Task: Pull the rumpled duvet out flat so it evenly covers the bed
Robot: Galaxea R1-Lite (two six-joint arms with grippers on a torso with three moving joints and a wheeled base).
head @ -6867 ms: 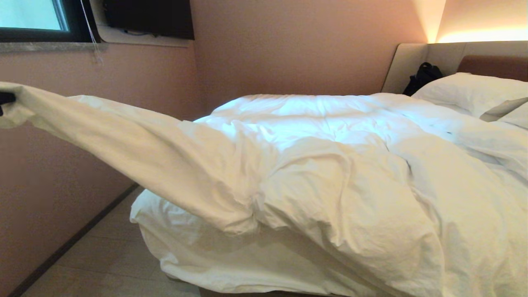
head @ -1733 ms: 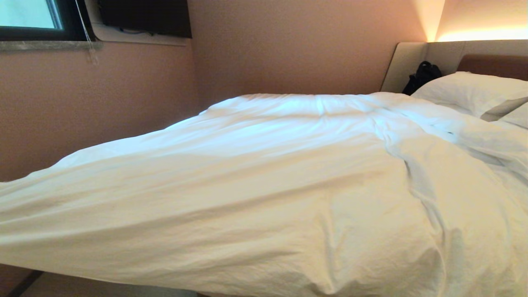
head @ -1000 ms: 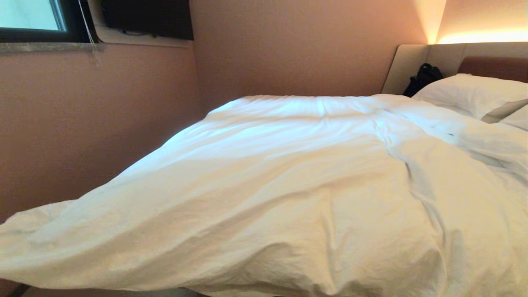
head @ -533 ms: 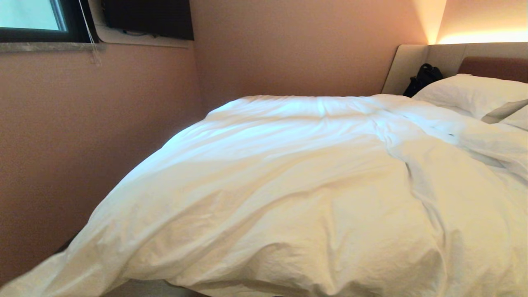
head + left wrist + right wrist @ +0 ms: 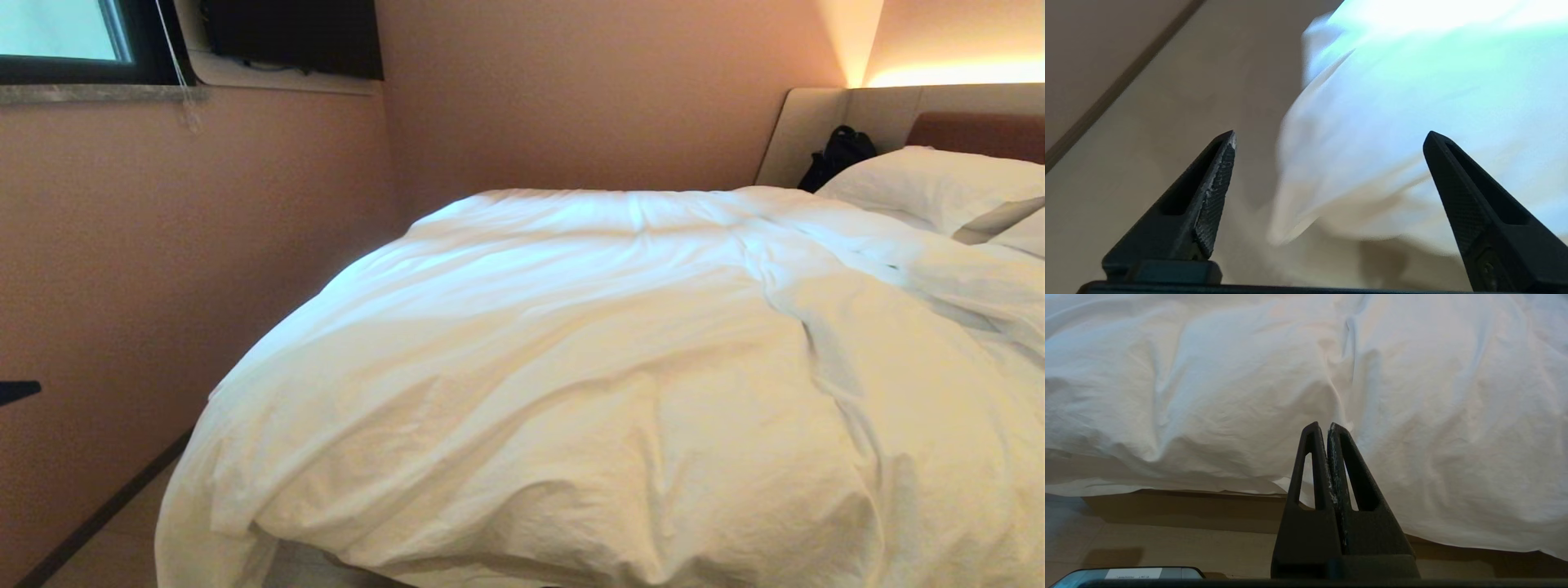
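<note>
A white duvet (image 5: 588, 384) is seen spread over a bed (image 5: 963, 131) that fills most of the head view. The duvet is wrinkled, with broad folds running across it and a deeper crease toward the right. Its near left corner is draped over the bed's edge and hangs down toward the floor (image 5: 122, 547). At the far right, 2 white pillows (image 5: 939, 184) are laid against a brown padded headboard set in a beige panel, and a dark object (image 5: 841, 151) is propped in the corner beside them. A pinkish wall (image 5: 163, 245) runs along the left side, with a window (image 5: 57, 33) and a dark screen (image 5: 294, 33) mounted above.

Only a dark tip of the left claw (image 5: 16, 392) is visible at the left edge of the head view, well apart from the duvet. In the left wrist view, the left claw (image 5: 1331, 139) is shown with its 2 black fingers (image 5: 1208, 196) spread wide apart and nothing between them; the duvet's hanging corner (image 5: 1372, 163) is seen beyond them, blurred, above the floor.

In the right wrist view, the right claw (image 5: 1327, 426) is shown with its fingers pressed together and empty, held low beside the near edge of the bed, where the duvet (image 5: 1290, 384) overhangs the side.
</note>
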